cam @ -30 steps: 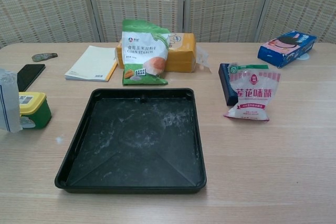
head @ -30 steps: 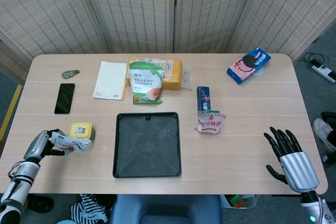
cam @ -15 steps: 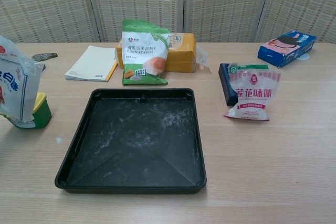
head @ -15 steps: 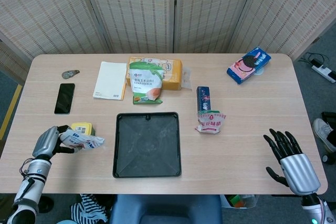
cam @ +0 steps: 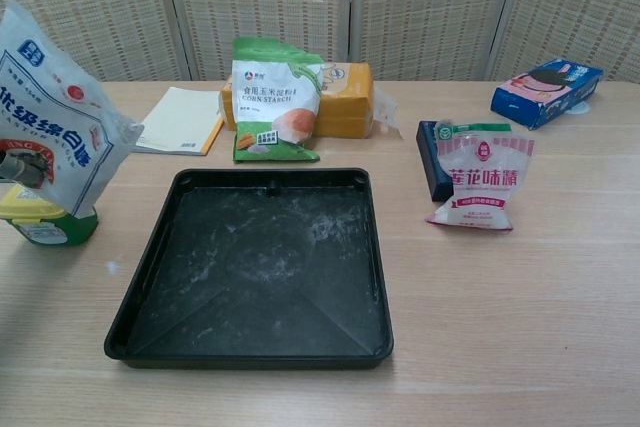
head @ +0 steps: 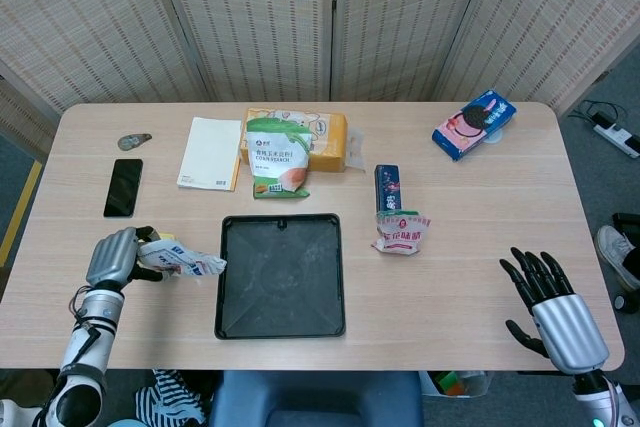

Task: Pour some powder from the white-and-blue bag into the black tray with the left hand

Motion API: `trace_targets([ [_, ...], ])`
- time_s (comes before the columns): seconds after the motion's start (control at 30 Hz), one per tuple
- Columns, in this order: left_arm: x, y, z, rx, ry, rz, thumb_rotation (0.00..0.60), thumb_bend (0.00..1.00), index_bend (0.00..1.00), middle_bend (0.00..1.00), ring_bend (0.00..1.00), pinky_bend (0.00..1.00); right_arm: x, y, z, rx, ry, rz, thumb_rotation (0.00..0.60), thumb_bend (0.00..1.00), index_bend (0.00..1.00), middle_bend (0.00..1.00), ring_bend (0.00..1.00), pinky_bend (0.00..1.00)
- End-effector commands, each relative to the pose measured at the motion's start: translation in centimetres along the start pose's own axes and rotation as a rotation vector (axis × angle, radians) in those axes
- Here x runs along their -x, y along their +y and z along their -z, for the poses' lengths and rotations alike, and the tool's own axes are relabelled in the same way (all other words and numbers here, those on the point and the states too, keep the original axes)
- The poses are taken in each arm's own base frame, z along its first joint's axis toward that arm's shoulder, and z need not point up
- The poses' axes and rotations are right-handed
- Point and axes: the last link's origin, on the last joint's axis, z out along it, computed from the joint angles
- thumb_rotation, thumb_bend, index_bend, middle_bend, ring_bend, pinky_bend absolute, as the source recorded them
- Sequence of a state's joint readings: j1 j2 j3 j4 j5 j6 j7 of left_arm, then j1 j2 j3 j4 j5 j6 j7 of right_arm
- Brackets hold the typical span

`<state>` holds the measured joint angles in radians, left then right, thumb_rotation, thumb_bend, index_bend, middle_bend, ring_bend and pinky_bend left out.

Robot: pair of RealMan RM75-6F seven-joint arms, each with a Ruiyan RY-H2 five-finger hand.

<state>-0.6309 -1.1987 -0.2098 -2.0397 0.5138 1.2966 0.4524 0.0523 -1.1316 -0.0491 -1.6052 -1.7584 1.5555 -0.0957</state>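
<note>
My left hand (head: pixel 114 256) grips the white-and-blue bag (head: pixel 180 261) and holds it raised, just left of the black tray (head: pixel 280 274). In the chest view the bag (cam: pixel 55 112) fills the upper left, tilted toward the tray (cam: pixel 255 267), with one fingertip (cam: pixel 20 168) showing on its face. Faint white dust streaks the tray floor. My right hand (head: pixel 555 310) hovers near the table's front right corner, fingers spread and holding nothing.
A yellow-lidded green jar (cam: pixel 42 219) stands behind the bag. Behind the tray lie a corn starch bag (head: pixel 277 157), a yellow pack (head: pixel 325 139) and a notepad (head: pixel 210 152). A pink seasoning sachet (head: pixel 401 232), a dark blue box (head: pixel 387 187), a phone (head: pixel 123 187) and a cookie pack (head: pixel 473 123) lie around.
My left hand has lifted the bag and carried it rightward toward the tray's left edge. The right hand has barely moved.
</note>
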Motion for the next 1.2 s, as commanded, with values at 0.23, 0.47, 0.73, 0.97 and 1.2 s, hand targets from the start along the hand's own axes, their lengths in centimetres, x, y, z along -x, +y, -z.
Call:
trace_targets([
  [0.23,1.5,2.8,0.2,0.006,0.098,-0.219,0.600,0.20,0.91,0.99,1.00,1.00,0.1,-0.1,0.0,-0.005,-0.006,0.003,0.600,0.26,0.00,0.00,0.00,0.00],
  [0.47,2.6,3.6,0.1,-0.006,0.184,-0.293,0.600,0.21,0.91,0.99,1.00,1.00,0.2,-0.1,-0.1,-0.005,-0.008,0.006,0.600,0.26,0.00,0.00,0.00,0.00],
  [0.73,3.2,4.3,0.2,-0.003,0.254,-0.364,0.600,0.21,0.91,0.99,1.00,1.00,0.3,-0.2,-0.1,-0.006,-0.012,0.010,0.600,0.26,0.00,0.00,0.00,0.00],
  [0.97,3.7,4.5,0.4,0.006,0.303,-0.421,0.600,0.22,0.91,0.99,1.00,1.00,0.3,-0.2,0.0,-0.009,-0.012,0.008,0.600,0.26,0.00,0.00,0.00,0.00],
  [1.2,4.3,5.2,1.0,0.021,0.301,-0.431,0.600,0.22,0.91,0.99,1.00,1.00,0.2,-0.3,0.1,-0.013,-0.011,0.008,0.600,0.26,0.00,0.00,0.00,0.00],
])
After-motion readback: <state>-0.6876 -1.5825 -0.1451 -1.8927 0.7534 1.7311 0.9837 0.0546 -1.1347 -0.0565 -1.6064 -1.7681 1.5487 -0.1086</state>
